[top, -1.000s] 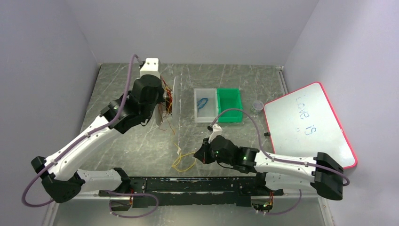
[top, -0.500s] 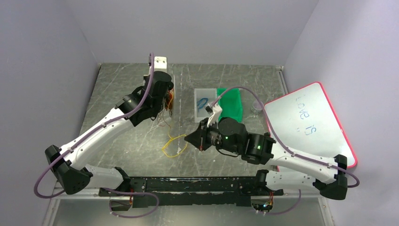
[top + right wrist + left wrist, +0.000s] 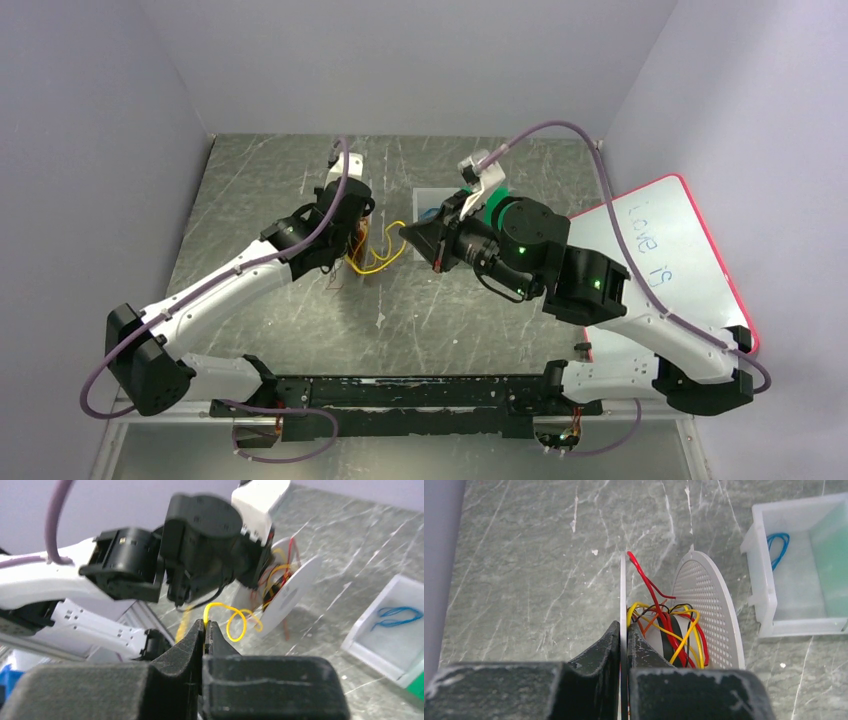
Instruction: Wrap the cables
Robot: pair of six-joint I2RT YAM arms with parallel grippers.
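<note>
Right hand [image 3: 205, 627], clamped on the yellow cable [image 3: 234, 625], has raised it from the surface [image 3: 524, 555] to the spool [image 3: 709, 605], whose flange [image 3: 623, 585] the left hand [image 3: 624, 630] pinches. Winding appears ready.

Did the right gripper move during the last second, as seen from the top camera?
Yes. The right gripper went from near the black rail toward the far side, and is now level with the clear tray, holding the yellow cable.

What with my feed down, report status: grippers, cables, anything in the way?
Left gripper shut on spool flange. Right gripper shut on yellow cable, slack loop running to spool. Other cables bunched between flanges. Clear bin near right gripper.
</note>
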